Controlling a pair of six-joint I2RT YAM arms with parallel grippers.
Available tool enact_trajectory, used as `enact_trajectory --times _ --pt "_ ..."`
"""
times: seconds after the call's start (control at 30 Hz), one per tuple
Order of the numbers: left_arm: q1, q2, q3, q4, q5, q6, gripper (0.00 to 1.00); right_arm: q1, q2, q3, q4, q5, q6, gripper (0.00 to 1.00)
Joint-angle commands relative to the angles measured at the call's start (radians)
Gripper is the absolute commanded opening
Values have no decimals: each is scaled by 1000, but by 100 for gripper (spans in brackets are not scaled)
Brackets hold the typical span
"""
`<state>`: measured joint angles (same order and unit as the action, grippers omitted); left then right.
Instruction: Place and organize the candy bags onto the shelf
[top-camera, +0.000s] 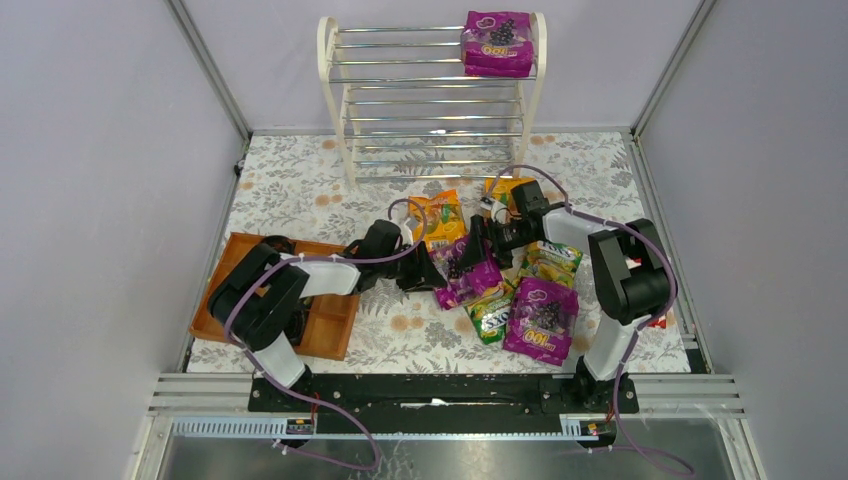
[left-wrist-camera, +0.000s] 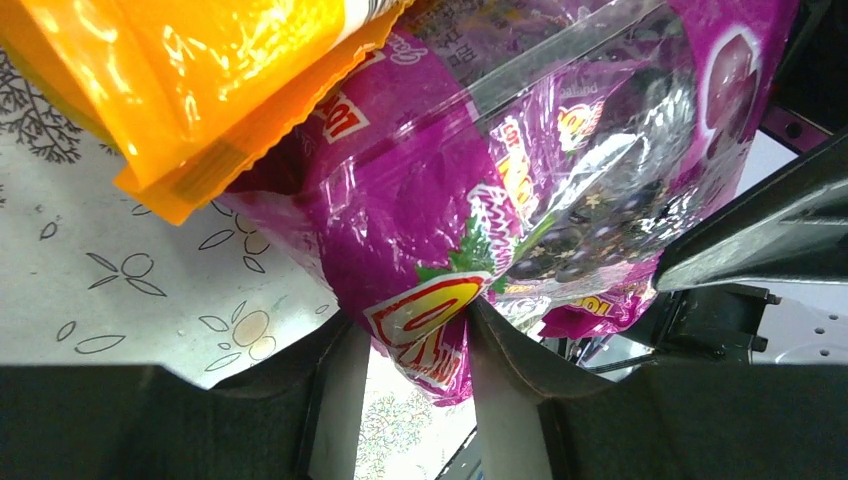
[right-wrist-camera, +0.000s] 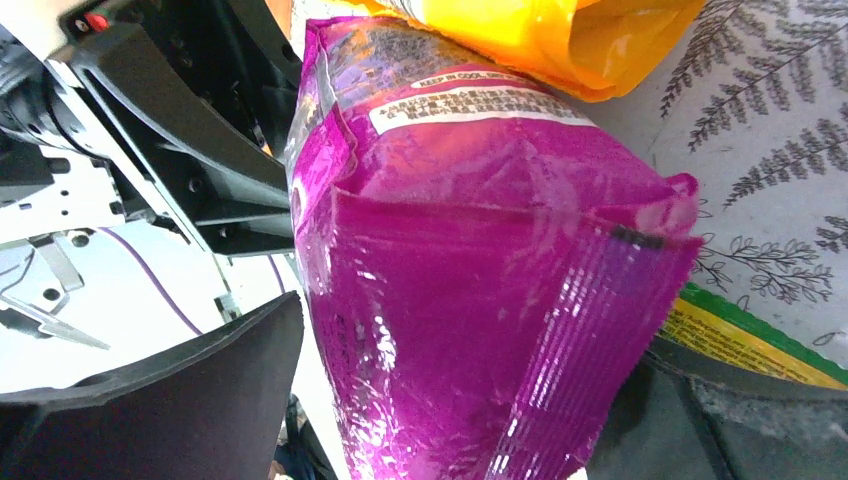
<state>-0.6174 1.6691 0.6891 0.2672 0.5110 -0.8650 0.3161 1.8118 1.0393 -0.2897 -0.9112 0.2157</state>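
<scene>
Between the clenched tips of the left pincer (left-wrist-camera: 418, 345) a purple candy bag (left-wrist-camera: 500, 190) is pinched by its edge, the right pincer (right-wrist-camera: 460, 390) gaping wide either side of it, an orange bag (left-wrist-camera: 200, 80) just beyond, the shelf (top-camera: 430, 81) farther off.

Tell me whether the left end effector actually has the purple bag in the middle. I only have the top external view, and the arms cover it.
Observer: Yes. The left wrist view shows the left end effector pinched on an edge of the purple bag.
Operator: And the right one?
Observer: The right end effector stands wide open, with that bag's body between its jaws. I cannot tell whether they touch it.
Operator: Is anything lying on the bag?
Observer: An orange bag overlaps one end of it.
</scene>
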Motion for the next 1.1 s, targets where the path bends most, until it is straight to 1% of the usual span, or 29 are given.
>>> enact_trajectory --times 0.0,0.13,0.17,0.3,0.37,0.43,0.47,0.53,0.57,0.67,0.83,1.07 --pt "4 -27 -5 -32 -65 40 43 41 21 30 -62 -67 -44 96" --pt "4 -32 -1 -38 -63 43 43 61 22 44 -64 -103 -47 82" --pt "4 -37 -2 -41 -64 45 43 62 18 39 -63 -116 -45 80" --pt "4 -50 0 -52 -72 53 44 66 -2 -7 4 -132 13 79" --pt "4 -56 2 -52 -72 54 44 65 -17 -42 73 -126 87 74" --pt "5 -63 7 -60 -73 56 46 65 -46 -87 163 -109 190 72" --pt "4 -68 10 -66 -77 59 48 66 -68 -112 217 -100 254 68" --pt "4 -84 15 -78 -87 64 52 66 -126 -171 344 -74 380 55" --pt "4 -94 15 -84 -95 66 54 66 -151 -197 393 -58 437 51" --pt "4 -128 21 -104 -111 74 61 67 -199 -245 480 -22 558 51" --pt "4 -241 33 -203 -168 119 70 67 -292 -265 499 33 657 49" --pt "6 -560 124 -460 -420 271 81 68 -476 -321 544 141 839 45"
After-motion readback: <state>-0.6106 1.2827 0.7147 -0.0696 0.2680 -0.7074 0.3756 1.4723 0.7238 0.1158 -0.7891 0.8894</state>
